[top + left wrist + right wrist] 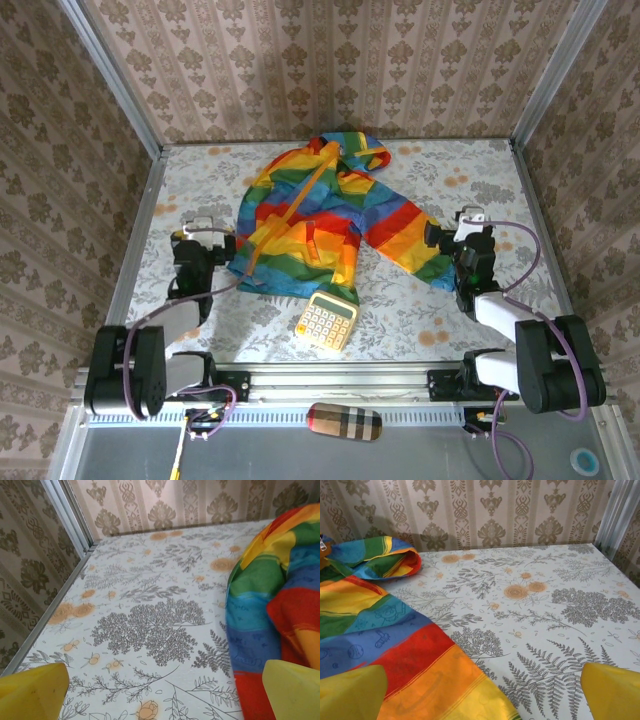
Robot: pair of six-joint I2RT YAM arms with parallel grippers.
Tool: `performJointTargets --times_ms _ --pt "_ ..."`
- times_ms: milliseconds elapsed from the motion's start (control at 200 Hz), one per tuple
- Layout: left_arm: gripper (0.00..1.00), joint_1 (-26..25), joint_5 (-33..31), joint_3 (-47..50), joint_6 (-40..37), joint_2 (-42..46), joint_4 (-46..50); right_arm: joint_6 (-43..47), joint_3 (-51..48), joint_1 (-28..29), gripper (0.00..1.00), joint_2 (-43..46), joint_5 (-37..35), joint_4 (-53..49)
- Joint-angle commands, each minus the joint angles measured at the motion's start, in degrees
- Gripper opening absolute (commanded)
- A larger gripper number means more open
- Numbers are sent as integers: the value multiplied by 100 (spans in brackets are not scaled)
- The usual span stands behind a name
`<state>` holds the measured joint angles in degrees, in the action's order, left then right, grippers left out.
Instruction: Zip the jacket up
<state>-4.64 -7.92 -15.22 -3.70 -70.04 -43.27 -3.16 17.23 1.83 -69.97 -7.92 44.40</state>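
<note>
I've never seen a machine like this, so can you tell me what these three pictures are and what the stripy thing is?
It is a robot with two arms bolted to a table. One picture looks down from above. The other two come from small cameras on each wrist, and the yellow shapes at the bottom are the robot's own fingers. On the flowery table lies a rainbow jacket, with a yellow calculator just in front of it. The left gripper and the right gripper sit at the jacket's two sides, both open and holding nothing. A checked case lies on the front rail.
</note>
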Motion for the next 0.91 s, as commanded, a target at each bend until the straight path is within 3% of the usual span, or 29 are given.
performJointTargets --times_ms 0,325,490,750,900 --pt "100 259 253 -228 13 -416 -386 91 329 -82 100 -97 301 97" --pt "100 658 738 -226 377 -1949 -1962 158 201 -86 100 -90 277 -374" --pt "100 663 876 -454 370 -1863 -1335 116 283 -129 100 -455 272 -113" --pt "100 649 889 -455 335 -1878 -1388 61 490 -148 100 -1785 444 713" --pt "100 652 889 -455 328 -1882 -1392 61 614 -147 100 -1740 427 392"
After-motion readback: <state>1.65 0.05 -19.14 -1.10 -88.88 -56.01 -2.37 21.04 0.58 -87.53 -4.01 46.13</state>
